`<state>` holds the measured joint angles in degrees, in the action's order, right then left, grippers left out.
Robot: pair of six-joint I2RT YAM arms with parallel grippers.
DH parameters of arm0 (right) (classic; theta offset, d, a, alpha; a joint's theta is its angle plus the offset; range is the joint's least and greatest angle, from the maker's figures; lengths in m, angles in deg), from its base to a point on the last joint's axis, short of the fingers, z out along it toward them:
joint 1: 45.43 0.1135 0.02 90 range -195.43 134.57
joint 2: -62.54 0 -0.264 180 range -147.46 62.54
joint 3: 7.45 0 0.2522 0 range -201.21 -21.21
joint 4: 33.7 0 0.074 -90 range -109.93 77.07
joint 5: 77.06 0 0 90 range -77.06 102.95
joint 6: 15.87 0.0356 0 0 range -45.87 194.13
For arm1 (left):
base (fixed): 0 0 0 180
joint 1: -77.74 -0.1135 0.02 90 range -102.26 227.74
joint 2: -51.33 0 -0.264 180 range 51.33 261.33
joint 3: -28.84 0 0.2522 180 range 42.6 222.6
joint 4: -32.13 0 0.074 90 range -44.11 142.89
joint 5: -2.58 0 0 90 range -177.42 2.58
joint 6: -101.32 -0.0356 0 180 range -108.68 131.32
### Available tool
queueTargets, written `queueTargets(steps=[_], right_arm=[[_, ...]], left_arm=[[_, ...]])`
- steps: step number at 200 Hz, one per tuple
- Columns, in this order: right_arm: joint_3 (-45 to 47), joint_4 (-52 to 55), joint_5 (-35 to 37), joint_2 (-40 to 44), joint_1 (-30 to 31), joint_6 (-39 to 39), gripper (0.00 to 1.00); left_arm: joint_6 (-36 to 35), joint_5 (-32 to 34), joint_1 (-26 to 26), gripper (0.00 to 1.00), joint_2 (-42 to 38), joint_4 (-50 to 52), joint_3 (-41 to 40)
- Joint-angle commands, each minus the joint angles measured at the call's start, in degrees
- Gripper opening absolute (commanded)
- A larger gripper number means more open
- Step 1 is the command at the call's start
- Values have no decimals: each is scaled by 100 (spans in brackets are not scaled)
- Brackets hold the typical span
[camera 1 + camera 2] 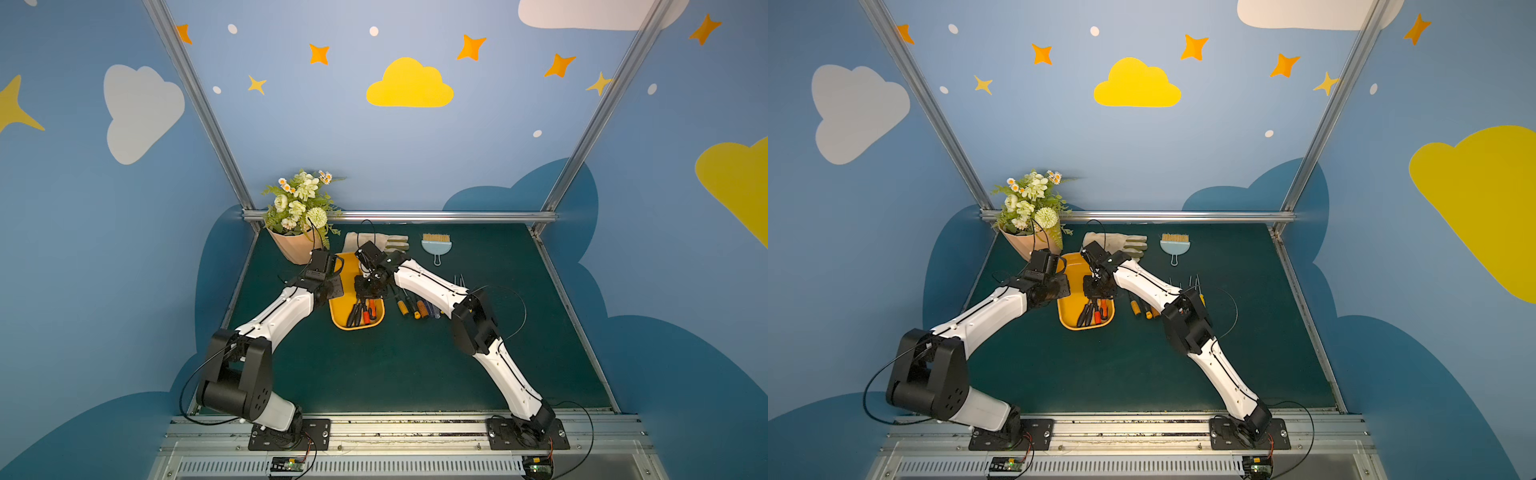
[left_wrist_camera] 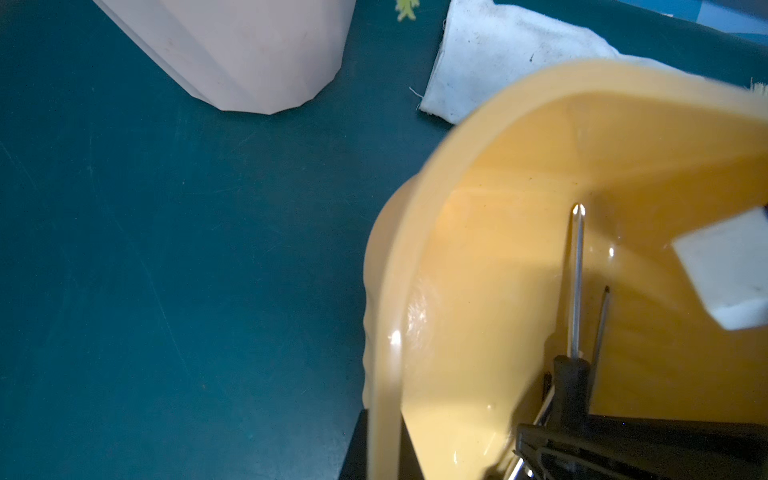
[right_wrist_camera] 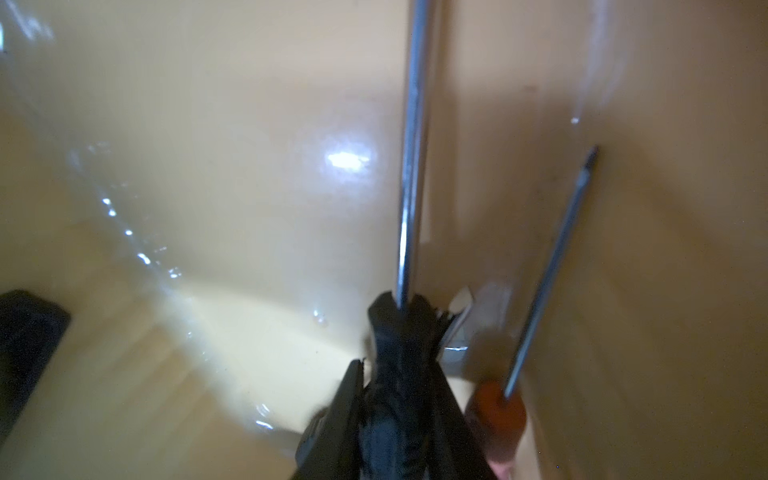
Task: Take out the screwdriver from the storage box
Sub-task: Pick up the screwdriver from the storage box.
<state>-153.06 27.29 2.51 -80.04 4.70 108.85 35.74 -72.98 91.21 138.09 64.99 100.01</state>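
Right gripper clamped on a black-handled screwdriver inside the box.

In the right wrist view, which is blurred, its dark fingers press both sides of the handle low in the frame. The steel shaft runs to the top edge over the box floor. An orange screwdriver lies just to the right, its shaft leaning toward the upper right. In both top views the box sits left of the centre of the frame, its long side running away from the camera, with handles bunched at its near end. The left gripper is closed on the box's left wall; its wrist view shows one dark finger just outside the rim. On the mat right of the box lie loose screwdrivers. A glove lies just above the box, a pot to the upper left and a brush to the upper right.
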Motion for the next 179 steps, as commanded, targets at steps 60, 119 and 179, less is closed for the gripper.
queueTargets(steps=[60,119,179], right_arm=[[1160,-688,-167,1265,105,-730,0],[1547,-772,-144,1790,77,-1258,0],[1415,65,-71,1752,-175,-2210,0]], left_arm=[[142,24,-65,2,76,68,121],[212,234,-132,2,56,229,108],[188,313,-284,2,-14,322,78]])
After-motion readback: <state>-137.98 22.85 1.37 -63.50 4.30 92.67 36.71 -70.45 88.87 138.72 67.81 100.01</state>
